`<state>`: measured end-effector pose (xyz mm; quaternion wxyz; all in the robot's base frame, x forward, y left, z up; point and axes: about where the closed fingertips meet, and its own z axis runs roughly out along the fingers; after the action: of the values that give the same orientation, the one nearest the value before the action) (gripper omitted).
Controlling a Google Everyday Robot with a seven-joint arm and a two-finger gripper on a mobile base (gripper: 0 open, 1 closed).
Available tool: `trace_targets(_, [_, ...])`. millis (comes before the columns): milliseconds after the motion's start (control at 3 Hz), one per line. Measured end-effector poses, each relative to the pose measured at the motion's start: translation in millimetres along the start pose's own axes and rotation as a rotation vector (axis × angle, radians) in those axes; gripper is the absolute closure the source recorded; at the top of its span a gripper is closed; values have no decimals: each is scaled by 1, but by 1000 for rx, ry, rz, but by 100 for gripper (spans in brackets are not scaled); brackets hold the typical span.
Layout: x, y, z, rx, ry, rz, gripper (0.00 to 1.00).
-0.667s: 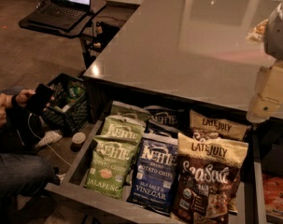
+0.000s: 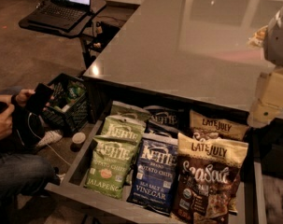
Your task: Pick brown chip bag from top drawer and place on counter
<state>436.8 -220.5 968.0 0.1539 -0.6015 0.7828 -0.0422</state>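
hovering right of the top drawer (image 2: 79, 164), your hand (image 2: 271, 96), grip unclear, has picked nothing yet; lower onto the brown chip bag (image 2: 208, 183).

I read LATE JULY and Sea Salt on the brown bag (image 2: 210, 181), LATE JULY on the bag behind (image 2: 219, 125), KETTLE POTATO CHIPS JALAPEÑO on the green bag (image 2: 109, 164), and KETTLE SEA SALT & VINEGAR on the blue bag (image 2: 155, 176). The gripper (image 2: 271, 97) hangs at the right edge.

Dark brown chip bag (image 2: 208, 183) with cream top band, beside a blue bag (image 2: 155, 176) and a green bag (image 2: 110, 164), in a grey-black drawer (image 2: 82, 160). Cream gripper (image 2: 271, 94) at right edge over glossy dark grey counter (image 2: 178, 55).
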Motion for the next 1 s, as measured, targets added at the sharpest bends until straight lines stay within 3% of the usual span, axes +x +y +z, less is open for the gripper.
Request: trace_targets(1000, [35,37,28,-98,79,9,0])
